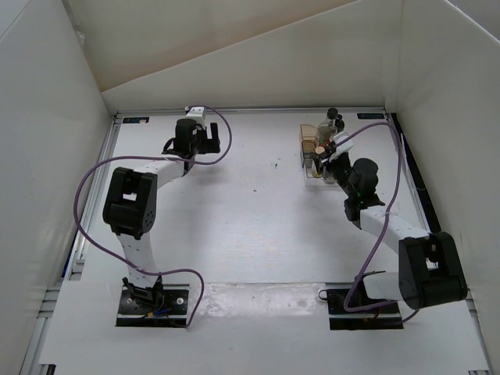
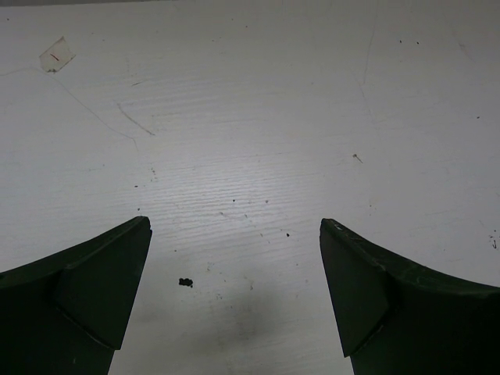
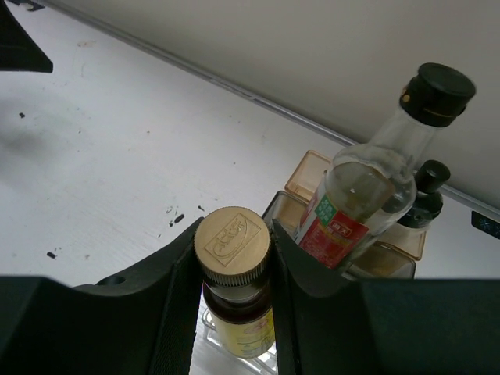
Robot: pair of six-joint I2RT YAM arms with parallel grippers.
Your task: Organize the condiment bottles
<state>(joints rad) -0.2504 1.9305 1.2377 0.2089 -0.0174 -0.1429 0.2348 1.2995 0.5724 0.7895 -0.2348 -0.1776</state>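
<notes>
Pinching a brown-capped bottle [image 3: 232,248], the right jaws hang by the tray [image 3: 307,173]. Left jaws are spread over the desk [image 2: 250,117].

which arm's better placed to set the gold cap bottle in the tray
Right: the right gripper is shut on the bottle beside the tray; the left gripper is open over bare table on the far side.

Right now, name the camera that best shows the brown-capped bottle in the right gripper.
Right wrist: the brown-capped bottle is close up between the fingers of the right gripper, cap and yellow label clear. Top external leaves it tiny; left wrist shows only table.
</notes>
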